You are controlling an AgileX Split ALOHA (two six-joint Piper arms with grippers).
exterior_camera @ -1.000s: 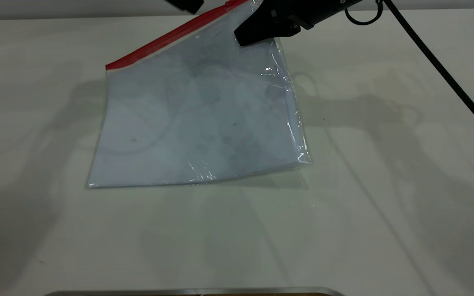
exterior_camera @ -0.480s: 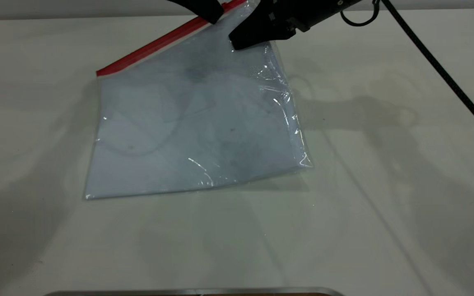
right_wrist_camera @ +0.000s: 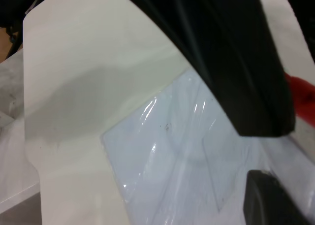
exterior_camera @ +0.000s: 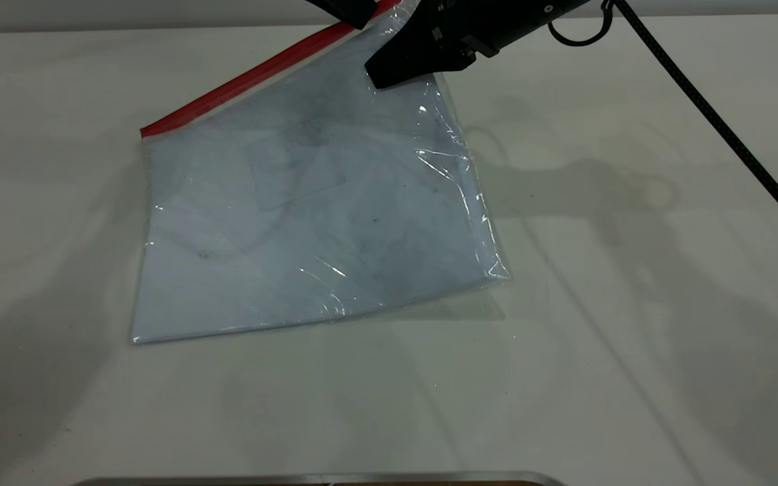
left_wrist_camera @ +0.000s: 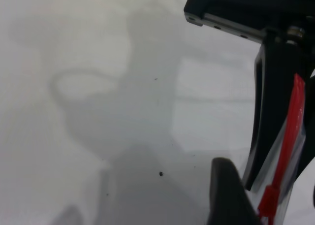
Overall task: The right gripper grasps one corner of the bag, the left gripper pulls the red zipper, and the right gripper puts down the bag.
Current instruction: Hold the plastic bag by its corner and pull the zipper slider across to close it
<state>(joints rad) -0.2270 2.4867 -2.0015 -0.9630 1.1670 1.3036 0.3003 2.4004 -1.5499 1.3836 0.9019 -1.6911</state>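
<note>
The bag (exterior_camera: pixel 308 216) is a clear pouch with white sheets inside. It lies on the white table with its far right corner lifted. My right gripper (exterior_camera: pixel 396 64), the claw with the braided cable, is shut on the corner of the bag (exterior_camera: pixel 423 74). In the right wrist view its fingers (right_wrist_camera: pixel 236 62) are at the bottom right. The red zipper (exterior_camera: pixel 240 77) runs along the far edge. My left gripper (exterior_camera: pixel 345 10) is at the strip's upper end. In the left wrist view one finger (left_wrist_camera: pixel 226 190) is beside the red slider (left_wrist_camera: pixel 269 203), with the jaws apart around it.
The black braided cable (exterior_camera: pixel 720 115) trails from the right arm across the table's right side. A metal edge (exterior_camera: pixel 308 479) runs along the table's front. The right arm's body (left_wrist_camera: pixel 236 13) shows close behind the zipper in the left wrist view.
My left gripper has moved across to the upper end of the red zipper. My right gripper has shifted left and lower with the corner, and the bag's left side has slid toward the front.
</note>
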